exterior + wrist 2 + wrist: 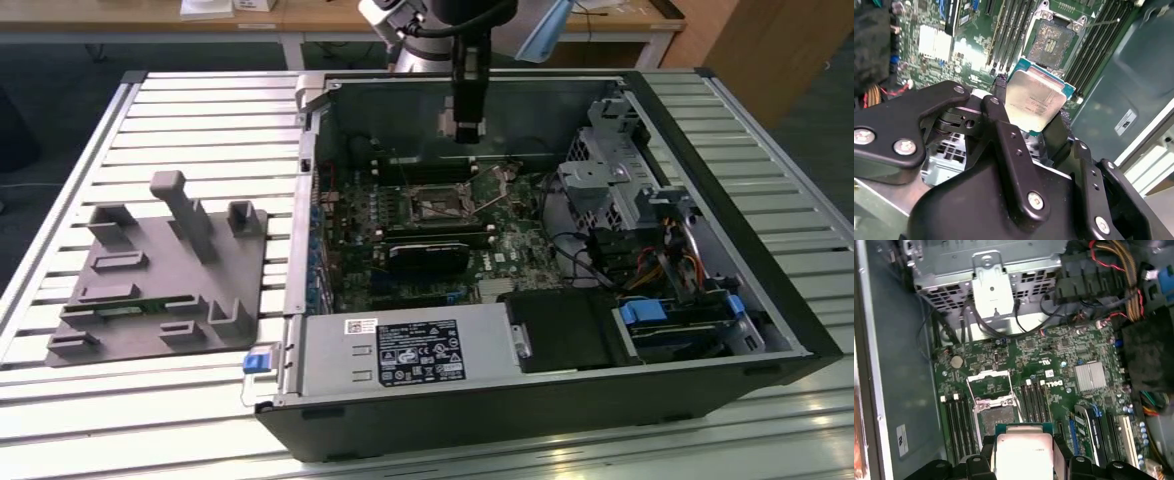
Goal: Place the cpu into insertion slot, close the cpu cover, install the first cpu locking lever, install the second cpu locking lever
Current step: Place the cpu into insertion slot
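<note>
- Well to the exterior view's left of the insertion slot point(438, 205), a grey moulded fixture point(160, 270) lies on the slatted table point(80, 400), outside the open computer case point(534, 420).
- The gripper point(465, 130) hangs inside the case, above the slot and a little toward the back wall from it.
- In the second wrist view its black fingers point(999, 90) are clamped on opposite edges of the cpu point(1036, 100). The chip is held in the air with its metal top up, near the slot but apart from it.
- In the first wrist view the cpu cover point(990, 385) stands swung open just beside the slot. The slot's dark centre is bare, and a thin locking lever point(1013, 400) is released alongside.
- Judgement: the first step, placing the chip, is in hand, and the cover and both levers are not yet done.
- Seating calls for the chip to be square over the slot, level, with its edges parallel to the rim. It should go straight down without sliding sideways, since the contacts look delicate.
- To the exterior view's right of the slot, the drive cage point(607, 185) stands well apart.
</note>
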